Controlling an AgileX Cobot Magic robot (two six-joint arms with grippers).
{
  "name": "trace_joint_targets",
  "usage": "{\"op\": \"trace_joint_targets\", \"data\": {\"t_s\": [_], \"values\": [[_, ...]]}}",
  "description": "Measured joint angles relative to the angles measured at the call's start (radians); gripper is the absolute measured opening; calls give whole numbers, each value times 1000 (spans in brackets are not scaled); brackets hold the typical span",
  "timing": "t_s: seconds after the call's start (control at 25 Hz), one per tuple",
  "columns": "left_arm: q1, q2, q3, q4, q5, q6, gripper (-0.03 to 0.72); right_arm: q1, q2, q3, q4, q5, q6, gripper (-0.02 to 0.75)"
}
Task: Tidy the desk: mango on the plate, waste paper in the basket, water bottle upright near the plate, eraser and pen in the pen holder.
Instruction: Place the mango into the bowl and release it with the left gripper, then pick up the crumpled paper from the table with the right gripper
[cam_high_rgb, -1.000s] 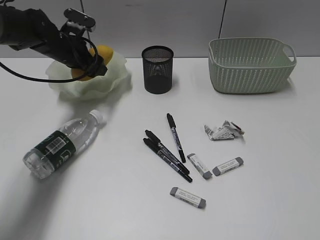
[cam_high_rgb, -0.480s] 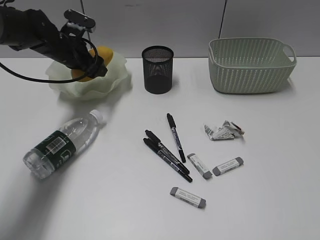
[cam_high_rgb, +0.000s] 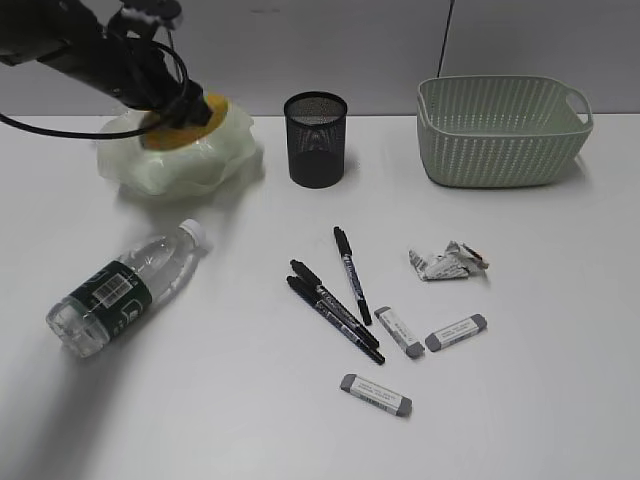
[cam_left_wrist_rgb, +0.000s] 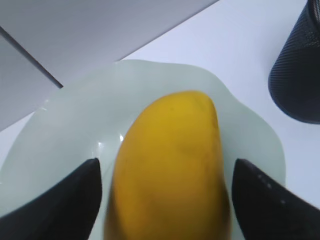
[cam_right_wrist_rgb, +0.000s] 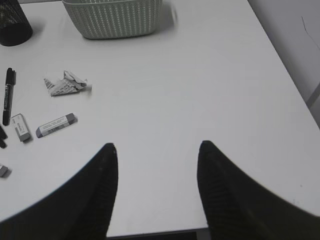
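a plain white counter (cam_high_rgb: 520, 400) fills most of the exterior view, smooth and matte, lit evenly from above so that shadows fall soft and short. behind it stands a grey panelled wall (cam_high_rgb: 380, 40), split by thin vertical seams, with a dark cable (cam_high_rgb: 446, 40) running down one seam. in the right wrist view the counter's right edge (cam_right_wrist_rgb: 285, 65) meets a grey panel (cam_right_wrist_rgb: 300, 30) beside it.

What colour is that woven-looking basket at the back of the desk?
The perforated plastic basket is pale sage green, clearest in the exterior view.
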Motion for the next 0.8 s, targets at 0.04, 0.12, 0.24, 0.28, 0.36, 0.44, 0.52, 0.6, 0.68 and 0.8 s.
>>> {"op": "trace_joint_targets", "data": {"t_s": [0.04,0.12,0.24,0.28,0.36,0.44,0.52,0.6,0.68,0.8], "values": [[0,-17,0,0,3,-1,605,0,0,0,0,0,0,414],[0,-50,0,6,0,-1,607,0,0,0,0,0,0,414],[0,-70,0,18,-13,-1,638,0,0,0,0,1,0,414],[0,-71,0,22,-6,-10,643,0,0,0,0,0,0,414],[0,-81,0,31,26,-56,645,0,0,0,0,0,0,414],[0,-106,0,54,87,-109,636,0,0,0,0,0,0,414],[0,-156,2,90,137,-159,590,0,0,0,0,0,0,414],[0,-222,16,151,183,-221,520,0,0,0,0,0,0,414],[0,-317,50,201,217,-283,434,0,0,0,0,0,0,414],[0,-491,156,232,228,-330,374,0,0,0,0,0,0,414]]}}
